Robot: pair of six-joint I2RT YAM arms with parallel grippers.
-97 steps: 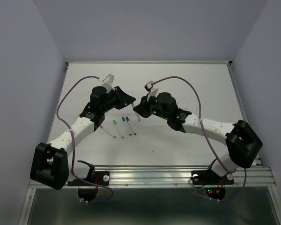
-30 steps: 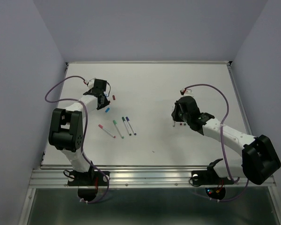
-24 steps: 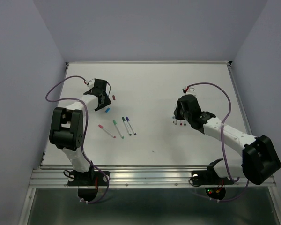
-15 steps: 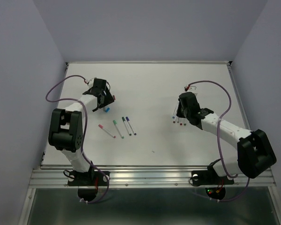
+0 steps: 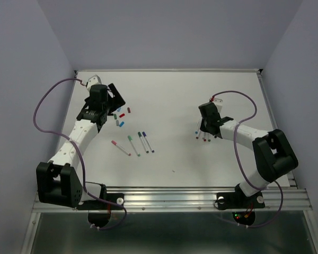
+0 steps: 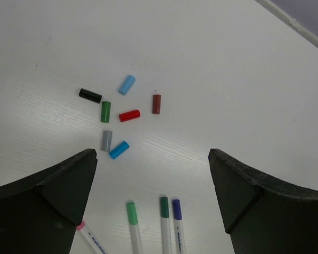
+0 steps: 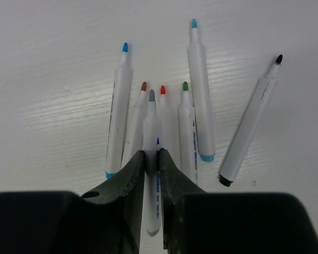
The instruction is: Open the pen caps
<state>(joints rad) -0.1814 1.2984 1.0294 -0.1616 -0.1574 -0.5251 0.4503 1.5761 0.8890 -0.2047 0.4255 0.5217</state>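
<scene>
Right wrist: right pincer clamps grey-tipped pen

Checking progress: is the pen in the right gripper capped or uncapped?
Uncapped. The grey-tipped pen pinched in the right gripper shows a bare tip.

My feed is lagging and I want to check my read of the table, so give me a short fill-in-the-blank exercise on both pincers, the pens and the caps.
1. The right pincer is shut on a pen whose tip is ___.
2. The left pincer hangs over the loose caps with its jaws ___.
3. The left wrist view shows ___ loose caps on the table.
4. In the right wrist view, the uncapped pen lying farthest right has a ___ tip.

Missing words: grey; open; seven; black.
</scene>
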